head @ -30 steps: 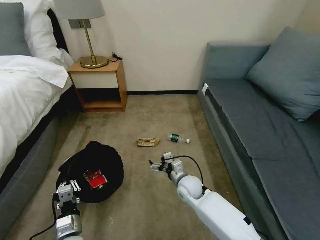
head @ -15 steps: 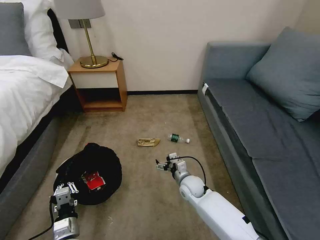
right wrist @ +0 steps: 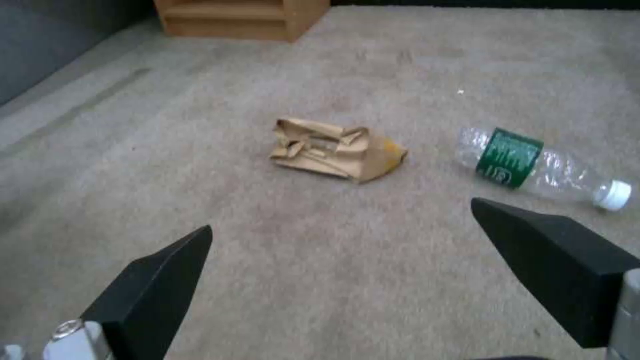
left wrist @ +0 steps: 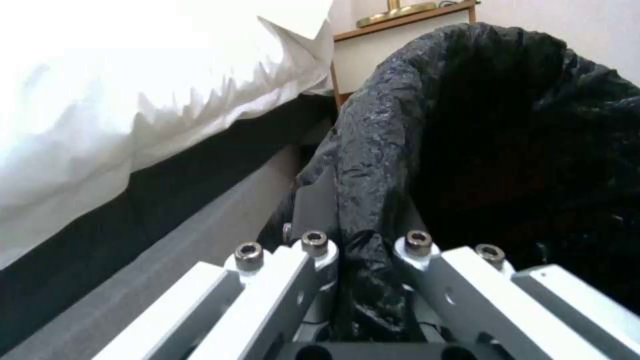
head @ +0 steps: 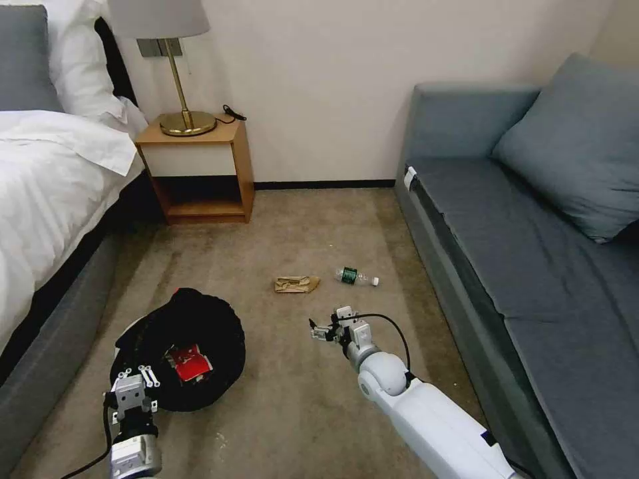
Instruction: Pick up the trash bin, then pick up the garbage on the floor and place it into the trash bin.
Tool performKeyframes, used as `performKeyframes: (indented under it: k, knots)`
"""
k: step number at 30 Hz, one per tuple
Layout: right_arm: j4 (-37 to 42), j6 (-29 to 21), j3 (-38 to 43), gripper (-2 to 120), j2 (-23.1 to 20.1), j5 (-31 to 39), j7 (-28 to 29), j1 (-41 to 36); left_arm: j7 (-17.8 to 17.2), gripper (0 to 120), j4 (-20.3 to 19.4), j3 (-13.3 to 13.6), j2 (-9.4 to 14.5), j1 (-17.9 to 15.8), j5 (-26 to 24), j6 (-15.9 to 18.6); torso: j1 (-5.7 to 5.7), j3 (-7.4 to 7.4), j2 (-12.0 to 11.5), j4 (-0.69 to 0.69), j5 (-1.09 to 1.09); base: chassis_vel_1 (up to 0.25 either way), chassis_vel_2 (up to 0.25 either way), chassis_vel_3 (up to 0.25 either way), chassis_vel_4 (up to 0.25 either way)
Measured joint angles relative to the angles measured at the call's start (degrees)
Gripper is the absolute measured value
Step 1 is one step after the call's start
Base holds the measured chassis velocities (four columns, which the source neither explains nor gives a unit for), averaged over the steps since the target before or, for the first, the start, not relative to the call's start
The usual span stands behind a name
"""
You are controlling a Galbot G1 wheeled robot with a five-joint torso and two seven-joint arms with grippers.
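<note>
The trash bin [head: 200, 326], lined with a black bag, hangs tilted low over the carpet at the left. My left gripper [head: 138, 380] is shut on its near rim; in the left wrist view the black liner [left wrist: 467, 125] is pinched between the jaws of that gripper [left wrist: 365, 246]. A red-and-white packet [head: 189, 361] lies inside the bin. On the floor ahead lie a tan paper bag [head: 296, 284] [right wrist: 333, 148] and a clear bottle with a green label [head: 356, 276] [right wrist: 527, 161]. My right gripper [head: 322, 330] [right wrist: 340, 215] hovers open just short of the paper bag, holding nothing.
A bed [head: 46, 193] runs along the left and a grey sofa [head: 532, 253] along the right. A wooden nightstand [head: 200, 169] with a brass lamp [head: 180, 73] stands at the back wall. Open carpet [head: 293, 412] lies between bin and right arm.
My right gripper has shifted a little to the right, away from the bin. The left gripper and the bin have dipped slightly toward me.
</note>
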Motion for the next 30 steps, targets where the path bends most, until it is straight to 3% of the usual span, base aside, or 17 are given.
performKeyframes:
  k: [30]
  knots:
    - [-1.1, 1.4, 0.5, 100, 0.3, -0.8, -0.4, -0.4, 0.1, 4, 1.3, 0.9, -0.3, -0.5, 0.3, -0.4, 0.0, 0.0, 0.0, 0.0, 0.0, -0.098, 0.101, 0.102, -0.101]
